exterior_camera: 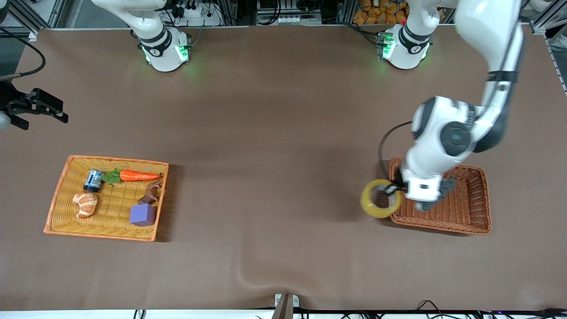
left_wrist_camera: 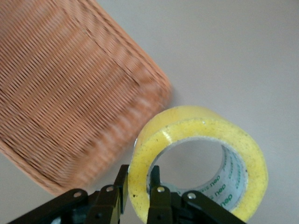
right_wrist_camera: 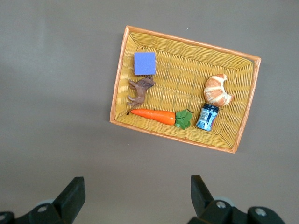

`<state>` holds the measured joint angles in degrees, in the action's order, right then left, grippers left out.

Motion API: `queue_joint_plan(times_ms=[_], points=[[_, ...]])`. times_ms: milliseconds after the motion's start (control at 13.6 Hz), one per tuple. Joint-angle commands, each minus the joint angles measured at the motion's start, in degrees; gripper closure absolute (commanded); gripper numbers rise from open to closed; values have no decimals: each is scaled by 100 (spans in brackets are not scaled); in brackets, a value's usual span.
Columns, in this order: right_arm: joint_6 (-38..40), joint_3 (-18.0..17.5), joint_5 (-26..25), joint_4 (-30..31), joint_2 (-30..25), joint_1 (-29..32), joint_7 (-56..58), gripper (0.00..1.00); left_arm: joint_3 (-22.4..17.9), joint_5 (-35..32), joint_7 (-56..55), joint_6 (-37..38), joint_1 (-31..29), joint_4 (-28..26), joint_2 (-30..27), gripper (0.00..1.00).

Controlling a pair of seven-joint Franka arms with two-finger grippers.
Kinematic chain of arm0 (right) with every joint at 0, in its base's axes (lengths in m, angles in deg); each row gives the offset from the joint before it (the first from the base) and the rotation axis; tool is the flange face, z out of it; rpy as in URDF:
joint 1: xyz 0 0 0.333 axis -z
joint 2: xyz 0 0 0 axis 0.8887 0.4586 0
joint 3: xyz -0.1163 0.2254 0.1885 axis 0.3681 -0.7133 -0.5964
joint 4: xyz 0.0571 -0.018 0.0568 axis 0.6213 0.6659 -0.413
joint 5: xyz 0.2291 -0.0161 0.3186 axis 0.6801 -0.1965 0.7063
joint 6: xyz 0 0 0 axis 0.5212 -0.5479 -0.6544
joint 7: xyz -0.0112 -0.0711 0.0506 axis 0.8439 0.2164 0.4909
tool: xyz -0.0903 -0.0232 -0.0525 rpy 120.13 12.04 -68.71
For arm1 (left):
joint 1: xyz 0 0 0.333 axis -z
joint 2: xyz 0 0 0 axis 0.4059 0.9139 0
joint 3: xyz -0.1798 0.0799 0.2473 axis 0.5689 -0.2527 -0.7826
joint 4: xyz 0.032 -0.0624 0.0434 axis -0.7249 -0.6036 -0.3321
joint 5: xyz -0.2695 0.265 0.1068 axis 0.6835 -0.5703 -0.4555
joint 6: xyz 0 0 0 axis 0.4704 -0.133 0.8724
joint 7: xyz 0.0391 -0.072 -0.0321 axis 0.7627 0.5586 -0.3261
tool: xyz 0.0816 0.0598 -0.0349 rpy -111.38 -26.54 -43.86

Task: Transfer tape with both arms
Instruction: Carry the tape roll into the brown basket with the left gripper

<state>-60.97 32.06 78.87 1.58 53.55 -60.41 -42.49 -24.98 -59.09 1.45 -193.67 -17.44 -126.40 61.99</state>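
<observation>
— Where was the tape (exterior_camera: 380, 198)?

— Up off the table (exterior_camera: 274, 133), held by the left gripper (exterior_camera: 392, 190) over the edge of the brown wicker basket (exterior_camera: 469, 221) at the left arm's end. The fingers (left_wrist_camera: 160, 198) pinched the roll's wall, one inside the grey core and one outside, with the ring lying roughly flat.

— And the right gripper (exterior_camera: 37, 108)?

— It waited above the table toward the right arm's end, its fingers (right_wrist_camera: 202, 189) spread wide with nothing between them. Its wrist camera looked down on the orange-rimmed basket (right_wrist_camera: 233, 135), which held a purple cube (right_wrist_camera: 144, 63), a carrot (right_wrist_camera: 154, 115), a croissant (right_wrist_camera: 217, 89), a small blue can (right_wrist_camera: 207, 116) and a brown animal figure (right_wrist_camera: 141, 89).
</observation>
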Motion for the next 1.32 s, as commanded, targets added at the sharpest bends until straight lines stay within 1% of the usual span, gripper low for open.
queue_joint_plan(times_ms=[0, 147, 220, 294, 367, 440, 514, 587, 661, 734, 954, 1248], points=[[-37, 57, -54, 185, -184, -36, 51, 0, 92, -16, 1244, 189, -622, -142, -46, 100], [-10, 66, -54, 185, -192, -97, -19, 0, 92, -15, 1941, 338, -1053, -212, 6, 100], [-19, 83, -81, 185, -210, -158, -46, 0, 92, -15, 2092, 347, -1203, -343, 15, 100], [-10, 162, -98, 211, -245, -220, -46, 0, 83, -15, 2189, 347, -1300, -344, 42, 100], [-19, 302, -98, 307, -323, -308, -55, 0, 83, -15, 2329, 347, -1449, -353, 68, 94], [33, 347, -90, 308, -324, -326, -133, 0, 83, -50, 2435, 347, -1503, -335, 129, 74], [103, 347, -90, 299, -316, -326, -256, 0, 75, -94, 2558, 347, -1512, -318, 130, 61], [182, 330, -90, 264, -316, -352, -466, 0, 66, -95, 2716, 347, -1512, -283, 121, 24], [235, 321, -90, 247, -316, -387, -798, 0, 48, -86, 2787, 356, -1512, -204, 86, 0], [253, 338, -90, 246, -324, -414, -1011, 0, 39, -86, 2866, 356, -1521, -151, 34, 0], [271, 304, -142, 98, -272, -414, -1030, 0, 13, -112, 3384, 443, -1547, 182, -212, 0], [245, 338, -151, 27, -289, -423, -995, 0, 22, -112, 3797, 1136, -1688, 937, -380, 0]])
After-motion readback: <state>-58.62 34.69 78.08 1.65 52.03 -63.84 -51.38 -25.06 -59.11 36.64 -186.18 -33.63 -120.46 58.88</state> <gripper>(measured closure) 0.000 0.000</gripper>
